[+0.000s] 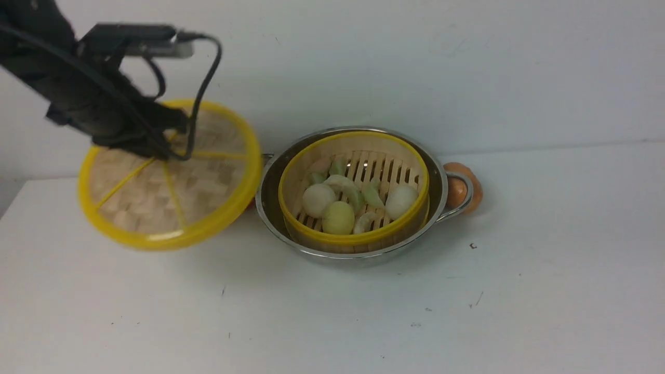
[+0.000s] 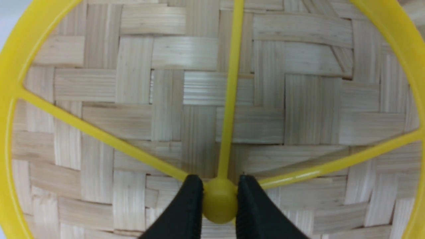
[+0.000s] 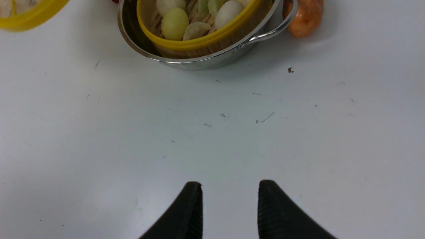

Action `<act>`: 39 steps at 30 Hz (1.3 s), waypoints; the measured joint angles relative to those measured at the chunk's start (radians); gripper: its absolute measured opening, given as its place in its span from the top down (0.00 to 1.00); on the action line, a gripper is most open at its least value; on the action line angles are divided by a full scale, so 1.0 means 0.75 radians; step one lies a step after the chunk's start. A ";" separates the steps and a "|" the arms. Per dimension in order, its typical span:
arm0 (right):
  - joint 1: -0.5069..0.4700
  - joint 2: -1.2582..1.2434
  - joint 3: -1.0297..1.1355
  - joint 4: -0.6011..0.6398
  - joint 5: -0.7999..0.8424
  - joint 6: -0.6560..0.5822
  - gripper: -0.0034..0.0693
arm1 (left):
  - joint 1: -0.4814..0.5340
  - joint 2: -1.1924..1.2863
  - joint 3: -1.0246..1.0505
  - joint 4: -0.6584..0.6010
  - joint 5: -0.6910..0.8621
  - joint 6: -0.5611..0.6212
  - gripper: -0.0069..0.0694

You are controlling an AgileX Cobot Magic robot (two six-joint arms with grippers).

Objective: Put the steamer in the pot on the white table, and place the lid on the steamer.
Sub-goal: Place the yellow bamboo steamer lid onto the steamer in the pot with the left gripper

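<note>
Left wrist view: claw pinches centre of lid.

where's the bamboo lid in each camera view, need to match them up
Front view: lid at left, tilted, gripped by the left gripper, beside the pot.
Left wrist view: lid fills the picture, jaws clamped on its centre knob.
Right wrist view: only a sliver of its yellow rim at one corner.
Shared landmark: the steamer in the pot, front and right wrist views only.

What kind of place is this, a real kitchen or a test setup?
Likely a robot test bench, not a real kitchen: a bare white table, a steel pot holding a bamboo steamer, and the left gripper gripping the woven lid.
</note>
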 joint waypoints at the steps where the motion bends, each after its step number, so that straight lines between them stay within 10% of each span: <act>1: 0.000 0.000 0.000 0.000 0.000 0.001 0.61 | -0.050 0.028 -0.059 -0.022 -0.012 0.007 0.76; 11: 0.000 0.000 0.001 0.000 0.001 0.007 0.61 | -0.381 0.503 -0.563 0.163 0.017 -0.036 0.76; 39: 0.000 0.000 0.001 0.001 0.003 0.021 0.61 | -0.450 0.748 -0.733 0.116 0.039 -0.006 0.76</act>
